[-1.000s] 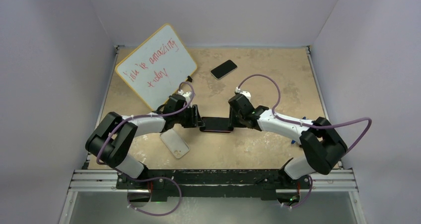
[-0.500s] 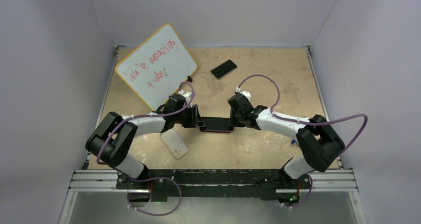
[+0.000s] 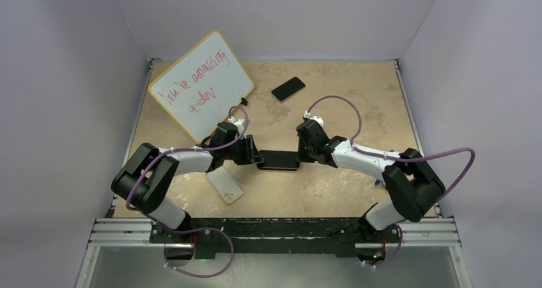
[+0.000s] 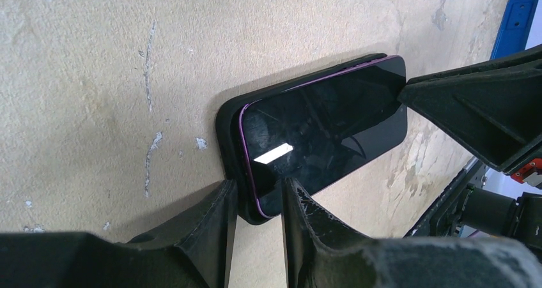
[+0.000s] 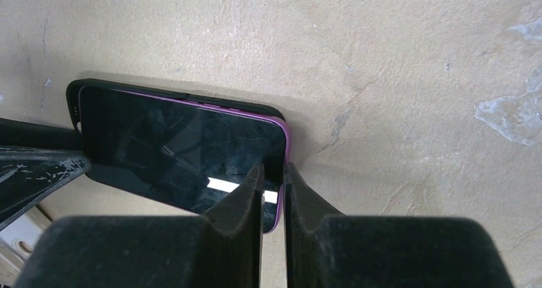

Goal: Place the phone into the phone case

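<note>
Since one second ago the right tool (image 5: 273, 168) has narrowed its jaws, and it is now clenched on the right end of the dark glossy phone with a purple rim (image 5: 172, 151). Nearest to the arm bases, the thin translucent whitish phone case (image 3: 225, 184) lies flat and empty on the beige speckled tabletop (image 3: 358, 109), just beside the left arm. A little farther, the phone sits between both tools, over a black rounded shell (image 4: 227, 119) whose edge shows around it. The left tool (image 4: 259, 184) grasps the left end, shell edge included. Far back rest a yellow-framed whiteboard with red writing (image 3: 201, 87) and a second black phone (image 3: 287, 89).
</note>
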